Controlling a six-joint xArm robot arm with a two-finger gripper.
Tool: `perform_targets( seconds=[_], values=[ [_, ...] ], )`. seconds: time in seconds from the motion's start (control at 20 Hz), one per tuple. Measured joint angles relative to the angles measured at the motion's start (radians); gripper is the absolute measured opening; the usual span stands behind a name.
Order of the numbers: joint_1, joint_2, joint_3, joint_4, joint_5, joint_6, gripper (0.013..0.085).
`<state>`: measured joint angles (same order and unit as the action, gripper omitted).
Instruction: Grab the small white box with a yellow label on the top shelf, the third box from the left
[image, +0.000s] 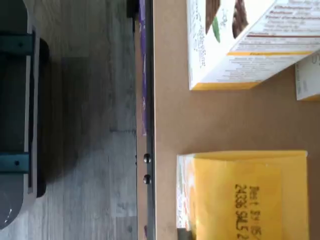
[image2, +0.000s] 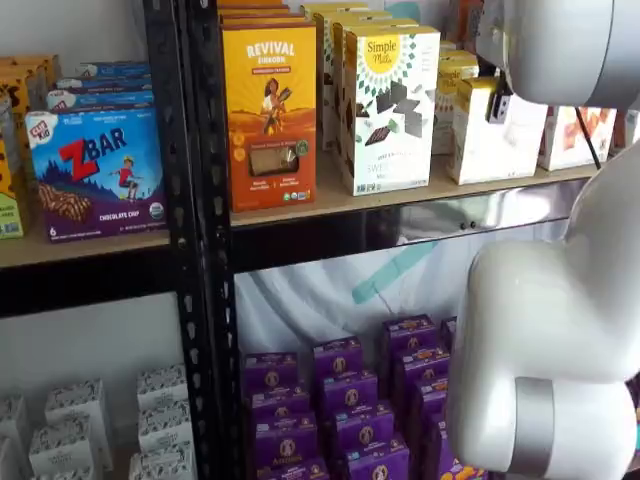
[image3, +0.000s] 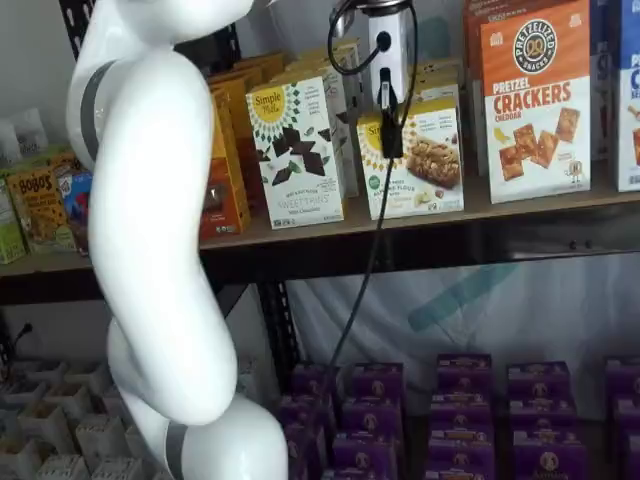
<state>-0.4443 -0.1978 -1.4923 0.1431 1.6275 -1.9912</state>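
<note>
Progress is at the grasp stage: the small white box stands on the top shelf, not lifted, and the fingers are closing around it. In a shelf view the box sits at centre right of the frame, between the taller white box with dark chocolate pieces on its left and the orange cracker box on its right. In a shelf view it appears at upper right, partly covered by the arm. The wrist view shows its yellow top with printed date text directly beneath the camera, set just behind the front edge of the tan plank. The tool hangs from the upper centre of the frame, its white body and a dark finger section overlapping the upper front of the box, with a black cable trailing down past the shelf beam. The fingers are seen side-on, so it cannot be told how far they have closed, nor whether they touch the box. Remaining steps, as a judgement: finish the grip, lift the box, and withdraw it. The arm stands in front of the rack, its upper links rising out of frame and the wrist pointing down at the shelf.
</note>
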Motion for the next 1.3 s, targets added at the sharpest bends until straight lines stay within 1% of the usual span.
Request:
perform_targets(
  seconds=[0.05,0.15,0.25,0.35,0.5,0.75,1.0,1.3],
  values=[
    [-0.002,0.000,-0.002,0.003,0.004,-0.001,0.0290],
    [-0.005,0.000,-0.005,0.007,0.012,-0.003,0.0290],
    [-0.009,0.005,-0.020,0.009,0.040,-0.004,0.0290],
    [-0.010,0.005,-0.033,0.004,0.076,-0.004,0.0290],
    [-0.011,-0.014,-0.029,-0.008,0.113,-0.005,0.0290],
    [-0.024,-0.091,0.028,-0.011,0.170,-0.015,0.0290],
    [-0.037,-0.186,0.109,-0.008,0.197,-0.024,0.0290],
    [-0.036,-0.267,0.177,-0.009,0.227,-0.022,0.0290]
  ],
)
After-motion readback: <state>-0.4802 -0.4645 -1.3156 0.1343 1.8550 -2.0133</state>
